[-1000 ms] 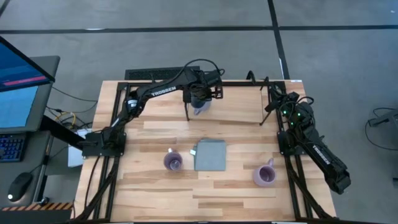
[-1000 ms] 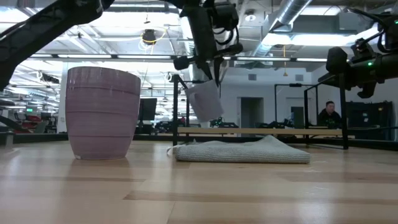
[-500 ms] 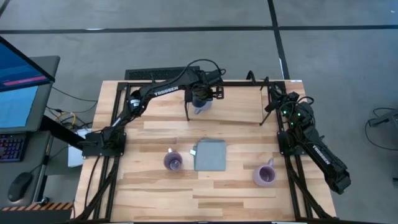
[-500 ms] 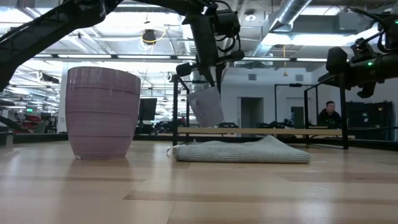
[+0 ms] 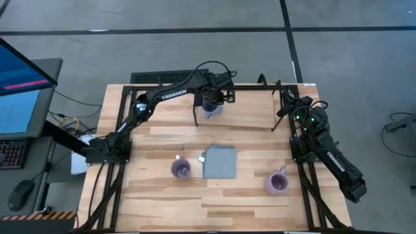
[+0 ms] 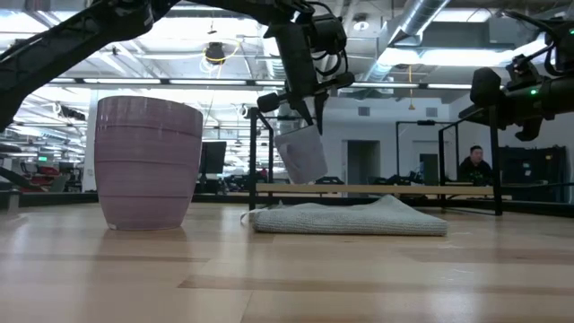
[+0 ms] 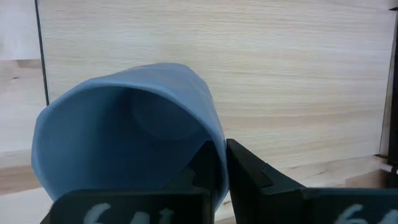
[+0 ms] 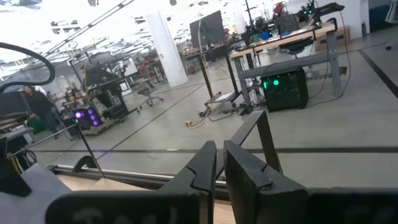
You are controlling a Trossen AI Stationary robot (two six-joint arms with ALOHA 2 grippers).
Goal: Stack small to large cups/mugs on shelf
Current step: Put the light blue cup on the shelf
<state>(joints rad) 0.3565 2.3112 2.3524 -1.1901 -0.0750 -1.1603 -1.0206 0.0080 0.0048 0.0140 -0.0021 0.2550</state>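
The left arm reaches from its base at the left edge of the high view diagonally up toward the upper middle, wrist bent down over the shelf (image 5: 250,114). Its tool, the left tool (image 5: 209,102), is clenched on the rim of the blue mug (image 5: 209,110). In the left wrist view the fingers (image 7: 245,171) pinch the wall of the mug (image 7: 124,140), one inside and one outside. In the low view the mug (image 6: 300,152) hangs tilted, just above the shelf board (image 6: 377,190), at upper centre of the frame.

The right arm lies along the right edge of the high view, folded back, with the right tool (image 5: 289,104) at the upper right by the shelf's end. Its fingers (image 8: 242,168) stand almost together, grasping nothing.

Two purple mugs stand on the surface (image 5: 162,201) in the lower half of the high view: one (image 5: 180,168) left of centre, one (image 5: 276,182) at lower right. A grey cloth (image 5: 220,162) lies between them, just beside the left one.

A person (image 6: 471,166) sits in the room at the right of the low view.
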